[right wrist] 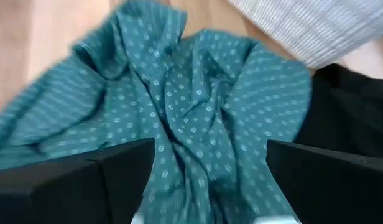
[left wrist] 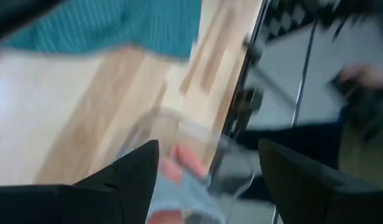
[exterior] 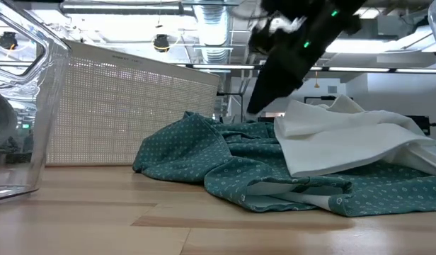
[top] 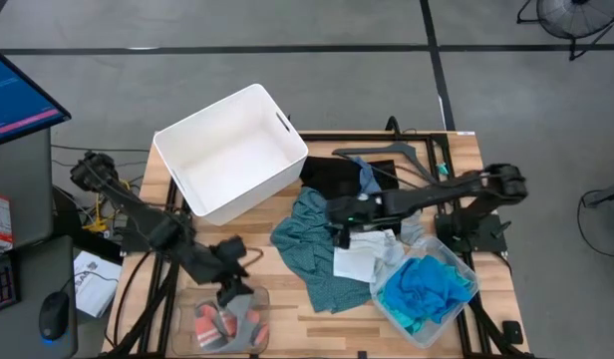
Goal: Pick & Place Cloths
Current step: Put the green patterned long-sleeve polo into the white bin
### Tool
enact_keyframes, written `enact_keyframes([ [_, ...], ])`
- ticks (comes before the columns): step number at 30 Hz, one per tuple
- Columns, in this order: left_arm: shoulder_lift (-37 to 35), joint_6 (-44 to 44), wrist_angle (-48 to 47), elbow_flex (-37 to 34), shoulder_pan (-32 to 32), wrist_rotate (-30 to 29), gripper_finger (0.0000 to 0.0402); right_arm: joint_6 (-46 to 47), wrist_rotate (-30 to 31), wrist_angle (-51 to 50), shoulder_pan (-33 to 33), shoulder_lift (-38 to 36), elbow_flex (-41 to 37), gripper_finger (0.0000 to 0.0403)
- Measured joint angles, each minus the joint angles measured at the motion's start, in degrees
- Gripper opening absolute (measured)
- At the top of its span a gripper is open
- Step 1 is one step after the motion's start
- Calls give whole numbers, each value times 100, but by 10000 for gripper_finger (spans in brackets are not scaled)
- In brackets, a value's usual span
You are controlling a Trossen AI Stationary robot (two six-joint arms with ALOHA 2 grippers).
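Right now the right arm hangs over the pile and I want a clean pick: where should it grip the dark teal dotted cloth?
Probably the raised fold in the dark teal cloth, taken from straight above. The open right gripper hovers over that ridge, clear of the white cloth lying on its other edge.

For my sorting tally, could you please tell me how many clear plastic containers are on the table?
2: one clear container at the front left holding the grey-and-orange cloth, one clear container at the front right holding the turquoise cloth.

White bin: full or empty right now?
Empty. The high view shows the white bin with a bare floor; no cloth inside.
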Motion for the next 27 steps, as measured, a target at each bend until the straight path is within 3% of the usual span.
enact_keyframes([
  [4,-418,227,67,0,65,-906,251,-51,50,-191,-59,729,360,300],
  [7,-693,481,145,0,80,-1587,249,-51,139,-637,-48,1122,677,268],
  [9,-823,652,245,0,80,-1949,247,-55,167,-1002,-29,1300,877,218],
  [13,-994,986,322,0,80,-2438,246,-114,2,-1612,1,1408,1239,54],
  [14,-1023,1052,331,0,85,-2530,246,-188,-66,-1666,6,1340,1313,29],
  [23,-925,1868,584,0,296,-3831,246,-347,-129,-1868,-20,-90,2228,11],
  [27,-772,3064,1187,0,590,-4234,250,-355,-114,-1824,-160,-645,2584,5],
])
